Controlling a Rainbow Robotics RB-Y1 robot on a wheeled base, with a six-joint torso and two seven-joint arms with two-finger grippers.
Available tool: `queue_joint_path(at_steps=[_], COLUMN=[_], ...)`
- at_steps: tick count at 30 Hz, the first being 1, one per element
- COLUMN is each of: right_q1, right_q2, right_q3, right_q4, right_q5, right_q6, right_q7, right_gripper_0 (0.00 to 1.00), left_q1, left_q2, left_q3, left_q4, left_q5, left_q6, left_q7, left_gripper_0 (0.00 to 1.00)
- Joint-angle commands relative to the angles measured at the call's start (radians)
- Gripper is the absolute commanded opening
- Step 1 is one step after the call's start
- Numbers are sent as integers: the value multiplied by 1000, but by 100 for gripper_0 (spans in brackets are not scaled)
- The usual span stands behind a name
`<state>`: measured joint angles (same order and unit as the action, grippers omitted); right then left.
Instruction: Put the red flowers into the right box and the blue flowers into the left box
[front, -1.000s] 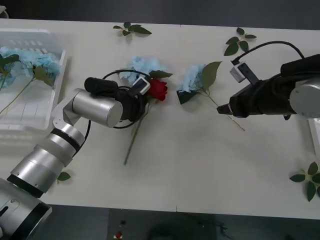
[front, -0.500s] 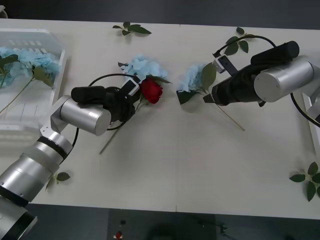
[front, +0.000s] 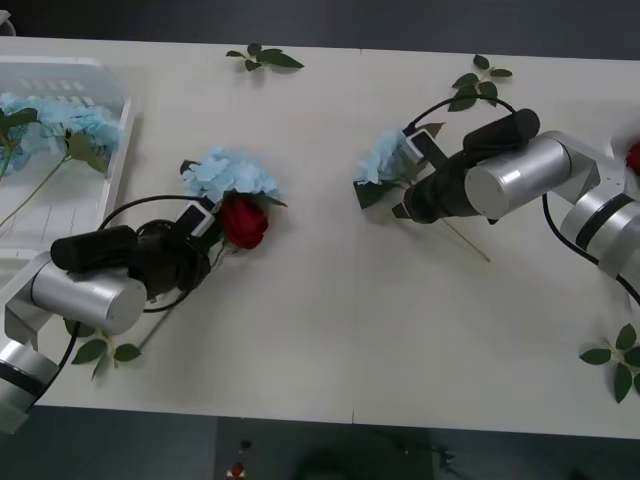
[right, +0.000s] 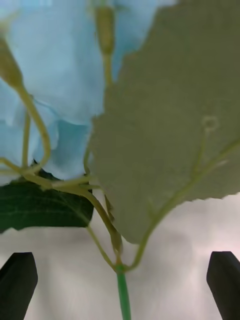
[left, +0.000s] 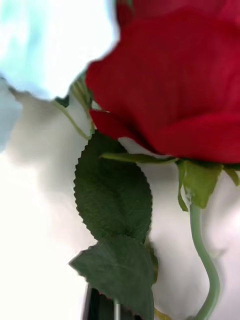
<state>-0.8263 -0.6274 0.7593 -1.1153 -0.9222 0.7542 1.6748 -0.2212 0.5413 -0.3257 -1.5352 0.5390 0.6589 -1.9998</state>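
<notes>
Left gripper (front: 205, 250) clamps a green leaf beside the ruffled red rose's (front: 243, 221) thin stem; right gripper (right: 120, 285), black fingers apart, straddles the blue hydrangea's (front: 384, 156) stem mid-desk.

We are seeing even, soft overhead light falling on the white counter (front: 330, 320), with only faint shadows lying under the arms. The red rose (left: 175, 85) and the blue flower (right: 55, 65) are blurring close to the wrist cameras, and pale areas are washing out.

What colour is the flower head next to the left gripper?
Deep red, a rose, seen best in the left wrist view.
</notes>
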Motion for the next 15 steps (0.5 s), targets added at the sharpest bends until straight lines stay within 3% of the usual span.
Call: queue_joint_path(at_steps=[1, 2, 4, 6, 7, 8, 9, 15], right_q1=[-39, -39, -39, -39, -39, -39, -39, -39], right_q2=[5, 8, 8, 11, 11, 11, 11, 11], right_q3=[-14, -12, -14, -12, -12, -14, -14, -12], right_q4=[-5, -5, -5, -5, -5, -5, -5, -5], right_q5=[14, 13, 13, 13, 13, 10, 8, 2], right_q6=[-10, -13, -15, -22, -22, -24, -26, -36], right_q7=[39, 37, 37, 34, 34, 34, 34, 34], right_gripper_0=[22, 1, 0, 0, 0, 0, 0, 0], left_q1=[5, 3, 2, 3, 3, 3, 2, -1], left_q2=[6, 6, 6, 5, 5, 5, 5, 5], left_q3=[0, 5, 14, 50, 50, 73, 79, 123], left_q4=[-29, -46, -59, -86, -86, -92, -95, -106], left_q5=[84, 99, 110, 144, 144, 165, 173, 194], left_q6=[7, 7, 7, 7, 7, 7, 8, 8], left_q7=[13, 13, 13, 13, 13, 13, 12, -7], left_gripper_0=[63, 70, 75, 86, 86, 97, 100, 100])
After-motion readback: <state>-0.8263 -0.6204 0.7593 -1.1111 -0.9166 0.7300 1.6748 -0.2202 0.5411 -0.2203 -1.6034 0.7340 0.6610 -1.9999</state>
